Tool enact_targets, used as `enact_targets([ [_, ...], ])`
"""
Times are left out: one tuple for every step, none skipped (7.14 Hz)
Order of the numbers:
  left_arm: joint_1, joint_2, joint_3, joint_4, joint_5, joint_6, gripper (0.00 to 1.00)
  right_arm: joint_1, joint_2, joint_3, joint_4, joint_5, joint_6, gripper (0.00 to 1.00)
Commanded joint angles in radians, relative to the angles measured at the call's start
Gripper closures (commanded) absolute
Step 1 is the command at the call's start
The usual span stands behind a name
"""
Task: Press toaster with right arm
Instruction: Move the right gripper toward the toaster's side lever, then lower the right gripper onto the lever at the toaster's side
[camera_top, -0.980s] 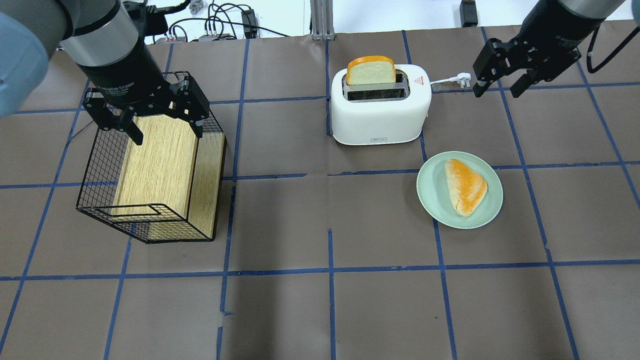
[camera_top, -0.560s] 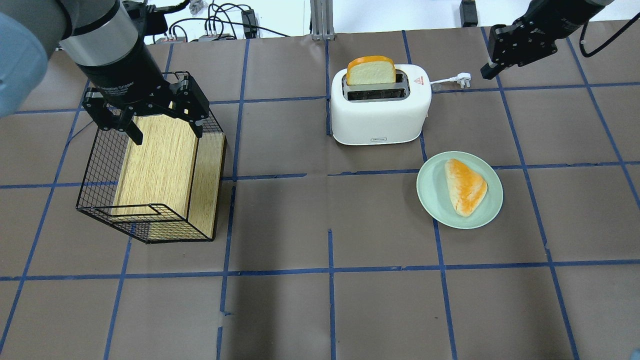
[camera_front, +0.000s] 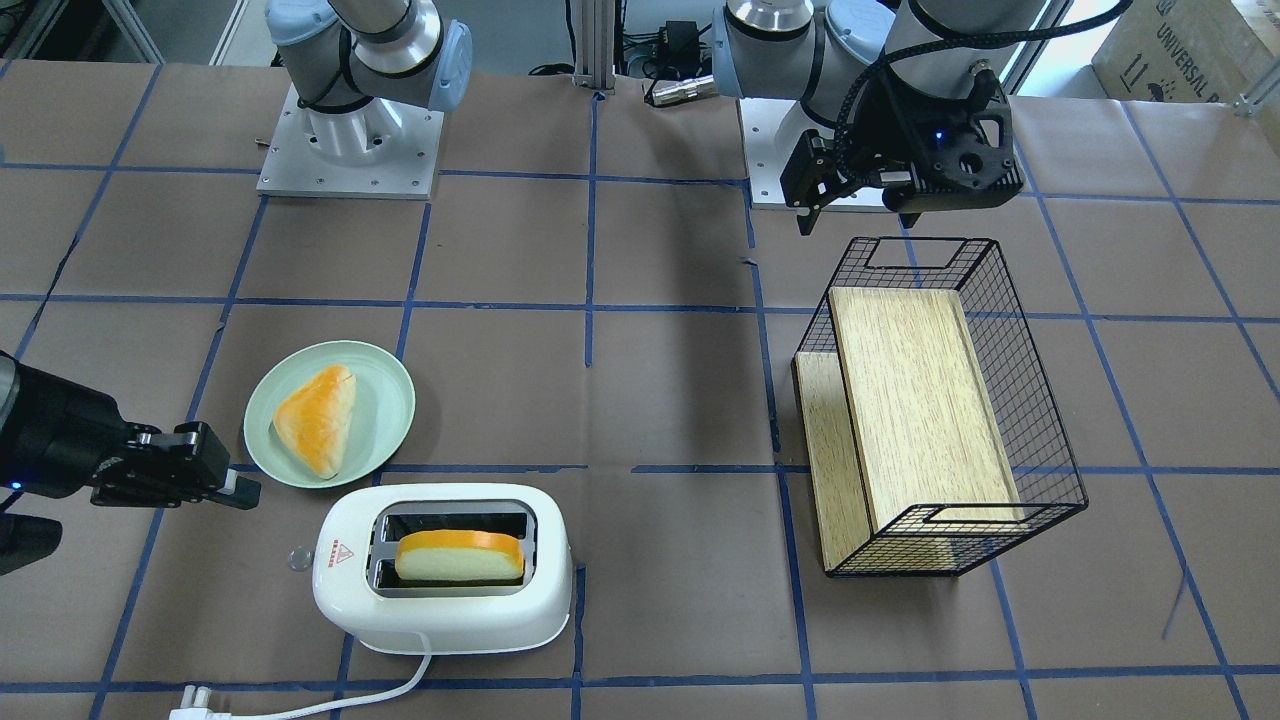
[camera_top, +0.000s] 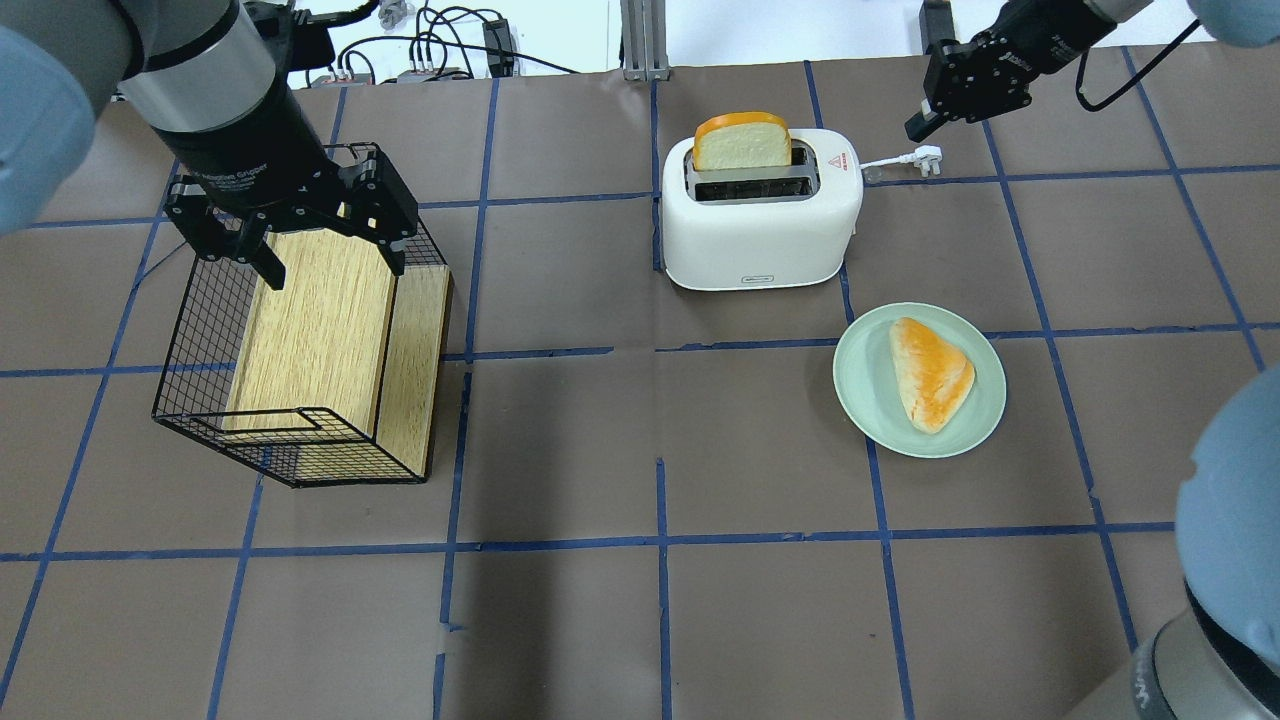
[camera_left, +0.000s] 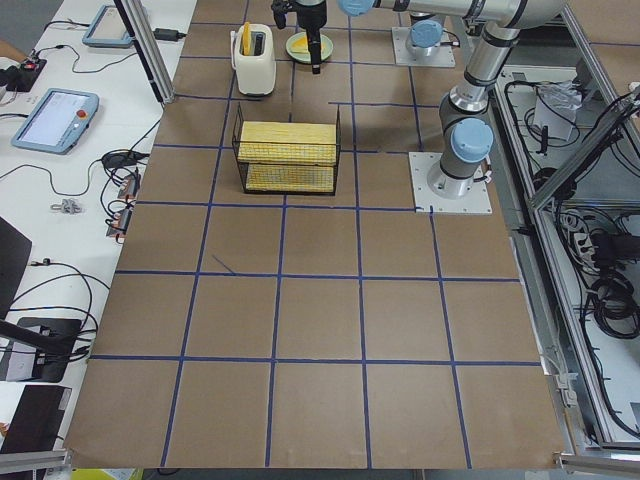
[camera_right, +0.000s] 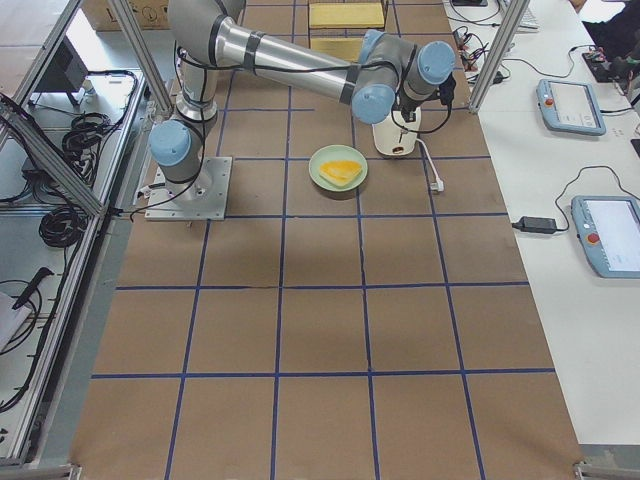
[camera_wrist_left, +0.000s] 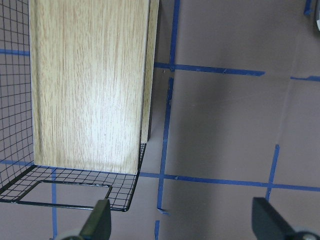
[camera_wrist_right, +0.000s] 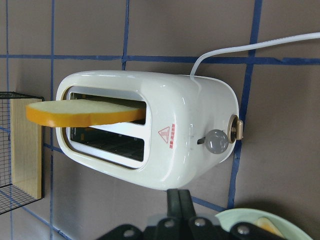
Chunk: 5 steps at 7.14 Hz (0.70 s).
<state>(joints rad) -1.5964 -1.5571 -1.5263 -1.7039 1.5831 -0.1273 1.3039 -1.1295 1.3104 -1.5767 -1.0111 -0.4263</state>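
The white toaster (camera_top: 760, 235) stands at the far middle of the table with a bread slice (camera_top: 742, 140) upright in its back slot. It also shows in the front view (camera_front: 440, 600) and the right wrist view (camera_wrist_right: 185, 150), where its grey lever knob (camera_wrist_right: 218, 141) faces the camera. My right gripper (camera_top: 916, 127) is shut and empty. It hangs tilted to the right of the toaster's lever end, over the plug (camera_top: 925, 158), apart from the toaster. Its fingers (camera_wrist_right: 177, 200) lie together. My left gripper (camera_top: 332, 262) is open and empty over the wire basket (camera_top: 180, 330).
A green plate (camera_top: 860, 405) with a pastry (camera_top: 930, 372) sits in front of the toaster, to its right. The black wire basket holds a wooden board (camera_top: 315, 330) at the left. The toaster's white cord (camera_front: 380, 695) runs along the far edge.
My right gripper has moved left and farther back toward the toaster's lever end and has turned sideways. Its fingers, apart a second ago, are now together. The left arm has not moved.
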Motion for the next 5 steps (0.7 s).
enact_targets([
  [0.000, 0.000, 0.000, 0.001, 0.000, 0.000, 0.00, 0.002, 0.065, -0.002, -0.040, 0.020, -0.020, 1.00],
  [0.000, 0.000, 0.000, 0.000, 0.000, 0.000, 0.00, 0.003, 0.082, 0.000, -0.043, 0.044, -0.020, 1.00],
  [0.000, 0.000, 0.000, 0.000, 0.000, 0.000, 0.00, 0.003, 0.092, 0.000, -0.043, 0.045, -0.022, 1.00],
  [0.000, 0.000, 0.000, 0.000, 0.000, 0.000, 0.00, 0.003, 0.099, 0.001, -0.049, 0.046, -0.020, 1.00],
  [0.000, 0.000, -0.001, 0.000, 0.000, 0.000, 0.00, 0.003, 0.112, 0.000, -0.051, 0.046, -0.022, 1.00],
])
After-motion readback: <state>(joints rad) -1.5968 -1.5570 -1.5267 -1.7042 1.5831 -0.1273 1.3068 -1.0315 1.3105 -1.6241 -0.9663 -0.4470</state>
